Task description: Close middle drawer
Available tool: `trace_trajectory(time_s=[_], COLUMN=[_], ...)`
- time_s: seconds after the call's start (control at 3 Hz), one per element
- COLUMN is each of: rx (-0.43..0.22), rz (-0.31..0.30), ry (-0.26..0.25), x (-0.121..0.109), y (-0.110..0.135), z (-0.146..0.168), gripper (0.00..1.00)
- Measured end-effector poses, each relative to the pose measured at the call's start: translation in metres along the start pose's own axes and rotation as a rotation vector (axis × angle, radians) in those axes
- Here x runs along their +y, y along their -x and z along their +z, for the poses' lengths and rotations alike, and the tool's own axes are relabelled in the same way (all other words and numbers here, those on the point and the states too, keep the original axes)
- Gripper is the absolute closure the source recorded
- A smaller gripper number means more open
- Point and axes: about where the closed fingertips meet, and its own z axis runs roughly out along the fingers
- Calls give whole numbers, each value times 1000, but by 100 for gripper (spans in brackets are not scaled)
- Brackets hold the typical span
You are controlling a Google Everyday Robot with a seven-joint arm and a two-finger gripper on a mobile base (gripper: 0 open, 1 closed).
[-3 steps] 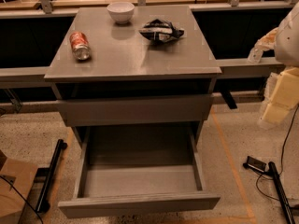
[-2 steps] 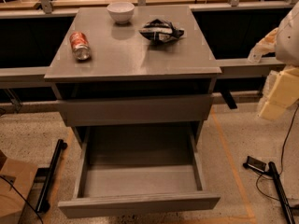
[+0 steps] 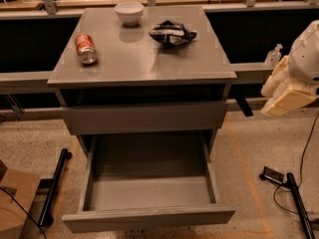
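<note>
The middle drawer (image 3: 149, 183) is pulled far out of the grey cabinet (image 3: 144, 66), toward me. Its grey box interior is empty and its flat front (image 3: 148, 218) is low in the view. Above it sits the taller-fronted top drawer (image 3: 144, 116), nearly flush. The lowest front is hidden under the open drawer. My gripper (image 3: 283, 91), cream-coloured below the white arm (image 3: 306, 54), hangs in the air to the right of the cabinet. It is higher than the cabinet top, apart from every drawer and touching nothing.
On the cabinet top are a red can lying on its side (image 3: 85, 48), a white bowl (image 3: 129, 12) and a crumpled chip bag (image 3: 172, 33). A black bar (image 3: 55, 185) lies on the floor at left, near a cardboard box (image 3: 15, 200). Cables and a black stand (image 3: 294, 198) lie at right.
My gripper and arm have shifted slightly down and to the left, toward the cabinet. The drawer and the things on top have not moved.
</note>
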Motion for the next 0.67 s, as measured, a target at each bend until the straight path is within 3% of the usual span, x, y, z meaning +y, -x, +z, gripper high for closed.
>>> trace_trajectory(time_s=[0.33,0.67], rx=[-25,-27], rz=[13,15], ry=[70,81], x=[-2,-3], y=[-16,-18], z=[51,58], gripper=[84,100])
